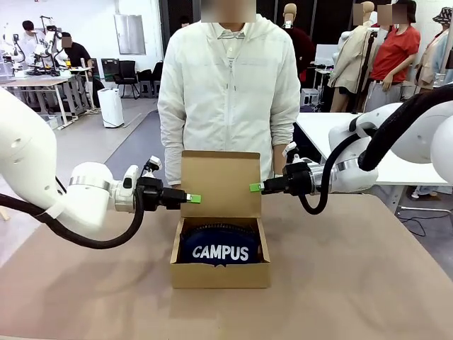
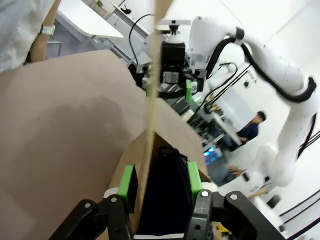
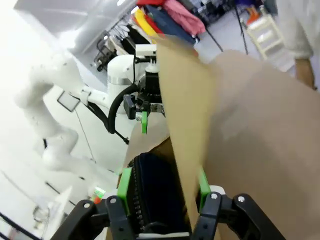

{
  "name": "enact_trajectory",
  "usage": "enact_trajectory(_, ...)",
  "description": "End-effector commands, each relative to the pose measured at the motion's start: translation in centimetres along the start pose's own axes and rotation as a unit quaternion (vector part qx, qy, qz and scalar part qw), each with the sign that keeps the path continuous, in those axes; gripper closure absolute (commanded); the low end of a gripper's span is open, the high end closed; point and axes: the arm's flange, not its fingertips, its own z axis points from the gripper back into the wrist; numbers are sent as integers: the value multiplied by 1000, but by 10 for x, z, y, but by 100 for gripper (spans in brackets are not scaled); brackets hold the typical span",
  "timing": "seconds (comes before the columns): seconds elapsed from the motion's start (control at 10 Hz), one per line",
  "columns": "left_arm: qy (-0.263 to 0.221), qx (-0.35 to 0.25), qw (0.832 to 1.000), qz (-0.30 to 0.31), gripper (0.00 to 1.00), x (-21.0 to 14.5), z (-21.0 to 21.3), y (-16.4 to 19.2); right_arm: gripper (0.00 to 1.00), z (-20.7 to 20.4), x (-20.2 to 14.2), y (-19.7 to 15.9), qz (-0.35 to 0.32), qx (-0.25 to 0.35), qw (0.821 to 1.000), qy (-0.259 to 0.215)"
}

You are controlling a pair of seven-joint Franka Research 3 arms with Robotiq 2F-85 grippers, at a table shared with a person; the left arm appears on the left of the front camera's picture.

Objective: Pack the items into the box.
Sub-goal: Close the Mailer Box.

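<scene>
Brown cardboard is noted for the box (image 1: 220, 273). The pouch (image 1: 221, 248) is navy with white "CAMPUS" lettering. Green pads are seen on black grippers; the desk (image 1: 354, 283) is tan.

From the left claw (image 2: 160, 187) I see its green pads (image 2: 127, 186) straddling the upright box flap (image 2: 150, 125) edge-on, not pinching it. Navy pouch (image 2: 165, 195) sits in the box below. Right claw (image 2: 170, 90) faces me across the flap.
</scene>
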Motion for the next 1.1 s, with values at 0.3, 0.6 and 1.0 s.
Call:
enact_trajectory(0.3, -5, 13, 982, -189, 47, -35, 0, -60, 38, -2, -25, 15, 144, -32, 989, -22)
enact_trajectory(0.6, 13, -41, 955, -295, 47, -44, 2, -67, 38, -11, -33, 13, 214, -29, 976, -24)
enact_trajectory(1.0, -10, -19, 948, -316, 47, -46, 1, -59, 38, -10, -44, 13, 269, 67, 961, 1)
